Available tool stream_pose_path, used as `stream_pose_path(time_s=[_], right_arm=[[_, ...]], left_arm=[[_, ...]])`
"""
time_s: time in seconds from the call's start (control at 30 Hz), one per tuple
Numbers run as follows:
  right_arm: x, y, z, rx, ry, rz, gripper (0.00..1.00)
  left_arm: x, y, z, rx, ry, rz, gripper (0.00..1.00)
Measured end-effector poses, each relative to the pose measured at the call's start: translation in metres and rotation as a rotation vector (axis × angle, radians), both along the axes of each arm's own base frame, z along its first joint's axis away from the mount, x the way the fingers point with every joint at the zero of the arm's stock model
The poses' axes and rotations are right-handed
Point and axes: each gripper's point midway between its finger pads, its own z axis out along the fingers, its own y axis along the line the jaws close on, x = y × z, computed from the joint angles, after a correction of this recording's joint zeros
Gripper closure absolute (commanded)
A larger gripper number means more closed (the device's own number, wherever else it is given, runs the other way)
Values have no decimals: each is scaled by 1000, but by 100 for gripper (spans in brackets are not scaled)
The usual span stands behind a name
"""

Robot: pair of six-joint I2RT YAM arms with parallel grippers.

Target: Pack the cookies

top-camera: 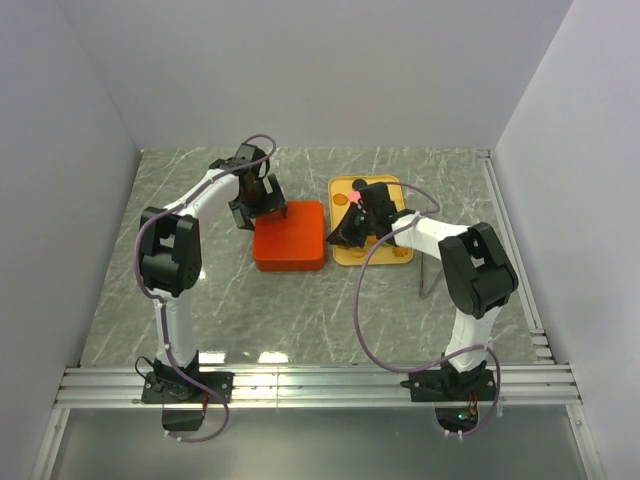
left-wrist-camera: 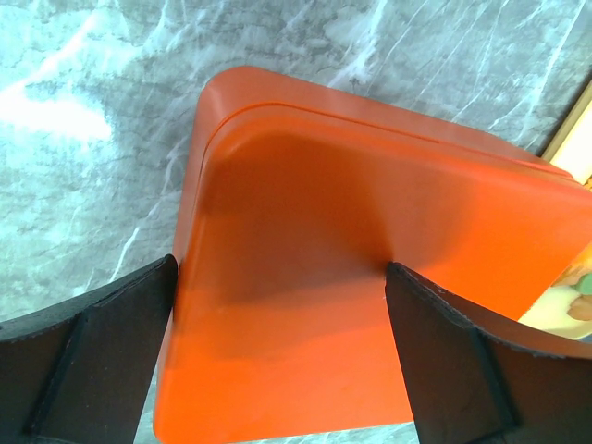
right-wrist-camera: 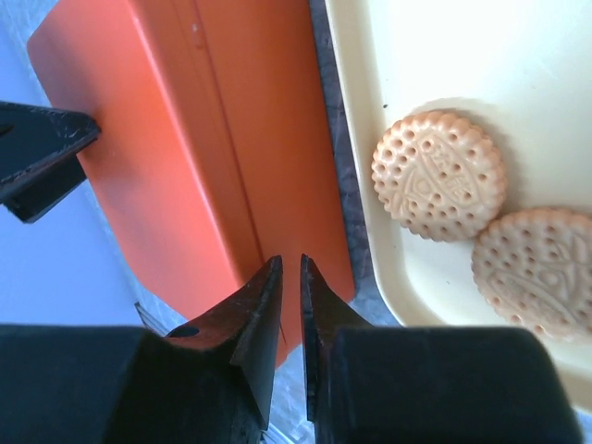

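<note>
The orange-red box (top-camera: 290,237) stands shut under its lid in the middle of the table. It fills the left wrist view (left-wrist-camera: 351,250) and shows in the right wrist view (right-wrist-camera: 213,157). The cookies (top-camera: 400,252) lie on a yellow tray (top-camera: 385,260) to the box's right. Two round tan ones (right-wrist-camera: 439,176) show in the right wrist view. My left gripper (top-camera: 272,212) is open over the box's far-left corner (left-wrist-camera: 282,268), one finger at the box's side, the other over the lid. My right gripper (top-camera: 340,238) is shut and empty at the box's right edge (right-wrist-camera: 289,264).
The tray (right-wrist-camera: 416,277) lies right beside the box with a narrow strip of table between. White walls enclose the grey marble table (top-camera: 200,300) on three sides. A rail runs along its right edge (top-camera: 510,240).
</note>
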Motion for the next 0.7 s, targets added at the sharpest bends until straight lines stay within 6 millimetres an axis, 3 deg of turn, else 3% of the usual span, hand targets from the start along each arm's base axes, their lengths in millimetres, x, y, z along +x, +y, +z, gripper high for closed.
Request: stream_pose_path(time_s=[0.17, 0.33, 0.57, 0.7], right_arm=[[0, -11, 10, -33, -27, 0, 78], [0, -19, 38, -23, -107, 12, 82], [9, 19, 95, 214, -235, 142, 85], [38, 43, 111, 294, -266, 191, 88]], left_arm=[[5, -3, -2, -19, -3, -5, 1], [8, -5, -2, -30, -12, -11, 1], [11, -7, -2, -40, -21, -14, 1], [11, -8, -2, -42, -22, -16, 1]])
